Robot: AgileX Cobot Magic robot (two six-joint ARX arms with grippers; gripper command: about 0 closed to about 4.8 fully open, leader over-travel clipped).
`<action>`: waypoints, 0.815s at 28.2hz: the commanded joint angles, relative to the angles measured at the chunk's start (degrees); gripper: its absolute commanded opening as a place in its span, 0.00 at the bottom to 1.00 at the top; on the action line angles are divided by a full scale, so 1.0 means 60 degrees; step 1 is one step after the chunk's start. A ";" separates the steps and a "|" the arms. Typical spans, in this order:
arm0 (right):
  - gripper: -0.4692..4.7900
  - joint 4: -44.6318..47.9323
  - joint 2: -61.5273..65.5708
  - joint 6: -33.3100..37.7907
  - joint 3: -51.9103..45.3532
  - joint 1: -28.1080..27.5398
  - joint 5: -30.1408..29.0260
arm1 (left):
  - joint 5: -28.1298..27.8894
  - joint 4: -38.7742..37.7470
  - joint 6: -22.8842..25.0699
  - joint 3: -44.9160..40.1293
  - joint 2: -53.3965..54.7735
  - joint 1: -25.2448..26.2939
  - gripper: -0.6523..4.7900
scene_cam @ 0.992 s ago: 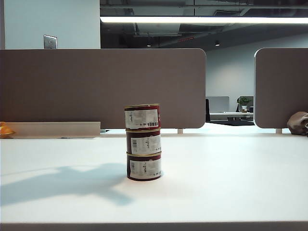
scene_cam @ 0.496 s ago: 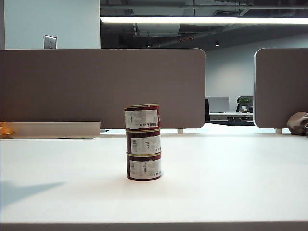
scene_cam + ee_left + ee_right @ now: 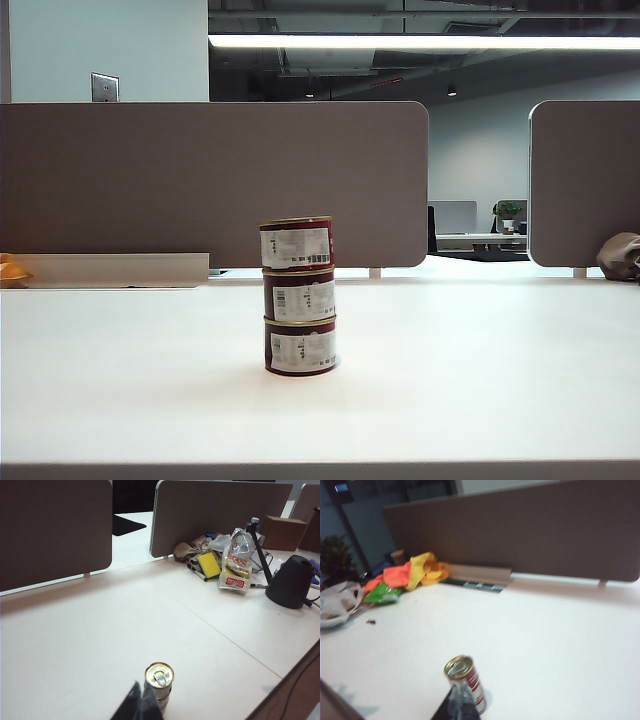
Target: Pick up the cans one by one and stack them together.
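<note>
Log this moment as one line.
cans: three stacked | left gripper: shut, empty, off stack | right gripper: shut, empty, off stack

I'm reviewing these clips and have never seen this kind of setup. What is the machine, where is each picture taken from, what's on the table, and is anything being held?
It is a robot with two arms, each ending in a two-finger gripper. One picture comes from a fixed camera facing the white table; neither arm shows in it. The other two come from cameras on the wrists. On the table three red cans stand stacked in one upright tower. The left gripper and right gripper appear as dark closed tips at the picture edges, above and away from the stack, holding nothing. Bags and clutter lie near the dividers at the table's far ends.
</note>
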 commanded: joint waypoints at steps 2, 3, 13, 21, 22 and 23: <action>0.08 0.1362 -0.0011 0.0215 -0.0820 0.0007 -0.0280 | -0.0015 0.0448 -0.0284 -0.1195 -0.0783 0.0011 0.11; 0.08 0.1647 -0.0011 0.0215 -0.1067 0.0007 -0.0299 | -0.0011 0.0601 -0.0310 -0.1519 -0.0933 0.0011 0.11; 0.09 0.3370 -0.0015 0.0211 -0.3697 -0.0004 -0.0302 | 0.0044 0.3246 -0.0346 -0.4787 -0.1169 0.0011 0.11; 0.09 0.3464 -0.0011 0.0204 -0.5111 -0.0004 -0.0295 | 0.0044 0.5431 -0.0240 -0.7282 -0.1169 0.0011 0.11; 0.09 0.3461 -0.0011 0.0204 -0.5191 -0.0004 -0.0291 | 0.0044 0.5592 -0.0237 -0.7457 -0.1169 0.0011 0.11; 0.09 0.3461 -0.0011 0.0204 -0.5253 -0.0004 -0.0255 | 0.0044 0.5708 -0.0237 -0.7581 -0.1169 0.0011 0.11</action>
